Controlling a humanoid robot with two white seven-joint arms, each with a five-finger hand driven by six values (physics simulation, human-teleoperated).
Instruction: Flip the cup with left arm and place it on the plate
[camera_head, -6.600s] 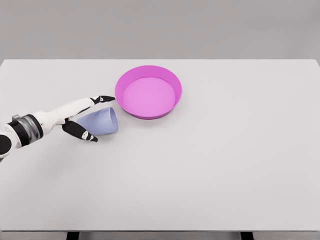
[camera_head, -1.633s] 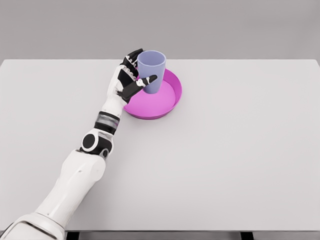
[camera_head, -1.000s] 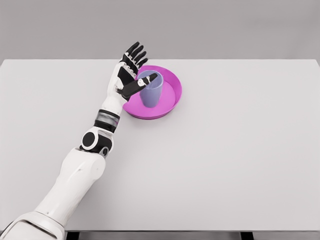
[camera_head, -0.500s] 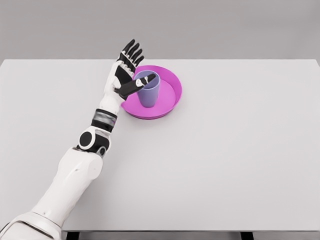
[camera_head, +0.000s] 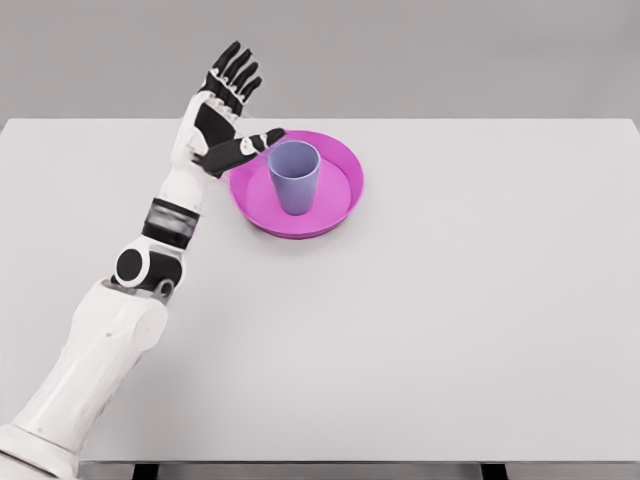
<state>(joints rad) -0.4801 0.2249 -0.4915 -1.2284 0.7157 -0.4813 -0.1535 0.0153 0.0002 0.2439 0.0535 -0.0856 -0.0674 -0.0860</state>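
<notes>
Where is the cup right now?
In the head view the cup stands upright inside the pink plate, on the table's far side left of centre. The open left hand is just to its left, apart from it.

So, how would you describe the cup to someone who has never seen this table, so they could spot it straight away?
Look at the white table, then at the round pink plate near its far edge, left of the middle. The cup stands upright inside that plate, mouth up, just right of the open left hand. It is the only pale blue-violet thing and the only tall one there.
</notes>
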